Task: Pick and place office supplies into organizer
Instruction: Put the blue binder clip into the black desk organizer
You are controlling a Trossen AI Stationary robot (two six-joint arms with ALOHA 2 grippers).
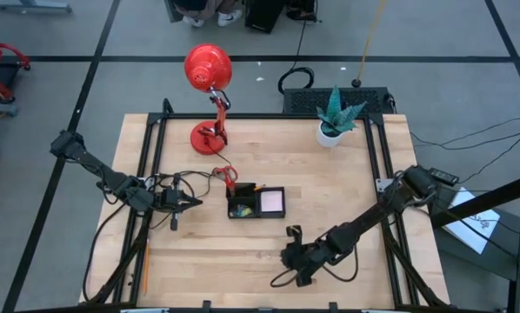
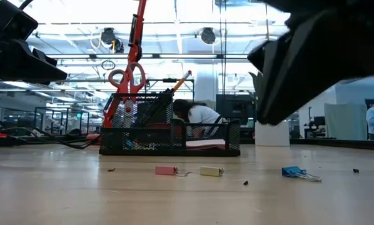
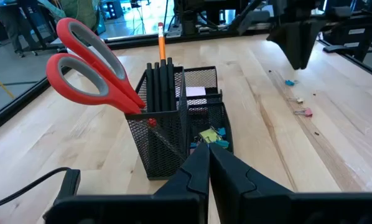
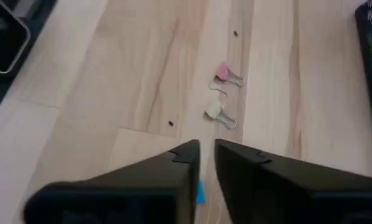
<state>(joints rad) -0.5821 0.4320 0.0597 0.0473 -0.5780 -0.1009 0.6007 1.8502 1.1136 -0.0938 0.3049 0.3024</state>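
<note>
The black mesh organizer [image 1: 256, 202] stands mid-table. Red-handled scissors [image 3: 86, 74], black pens [image 3: 161, 81] and an orange pencil [image 3: 161, 38] stand upright in its tall cup. A pale pad [image 3: 195, 91] and small clips [image 3: 212, 135] lie in its low compartments. On the wood near it lie a pink clip [image 4: 224, 73], a yellow clip [image 4: 214, 112] and a blue clip [image 2: 294, 171]. My right gripper [image 4: 206, 150] hovers above the blue clip, its fingers a narrow gap apart and holding nothing. My left gripper [image 3: 208, 158] waits shut, left of the organizer.
A red desk lamp [image 1: 210, 69] stands at the far edge and a white plant pot [image 1: 332, 132] at the far right. Cables trail by the left arm. An orange stick [image 1: 144, 265] lies along the table's left rail. Bare wood lies near the front edge.
</note>
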